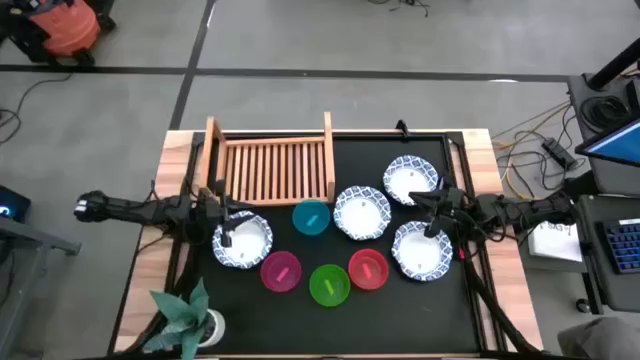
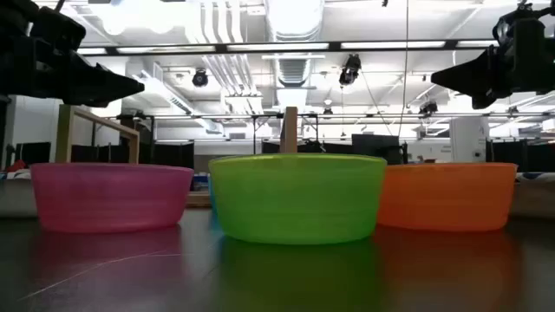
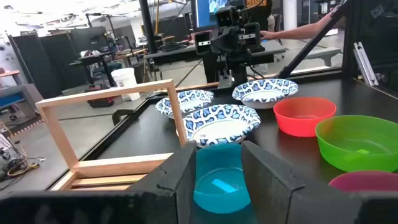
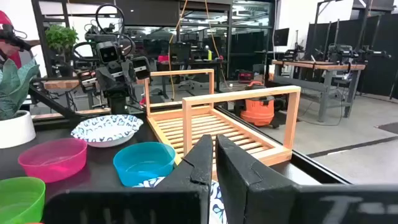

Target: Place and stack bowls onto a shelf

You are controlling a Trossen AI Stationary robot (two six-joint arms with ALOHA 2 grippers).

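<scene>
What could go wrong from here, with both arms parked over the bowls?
1. The bowls sit packed: the red bowl looks close against the green bowl and a patterned bowl, so fingers coming down may nudge a neighbour.
2. The left hand and right hand hover at opposite ends of the cluster; reaching for the cyan bowl together could make them collide.
3. The shelf has raised side rails that a carried bowl might clip.

The 2 arms reach inward; the left gripper (image 1: 224, 215) is parted, the right gripper (image 1: 432, 210) nearly closed.

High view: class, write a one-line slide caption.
Eight bowls wait on the mat beside the bare wooden shelf; left gripper and right gripper hover.
</scene>
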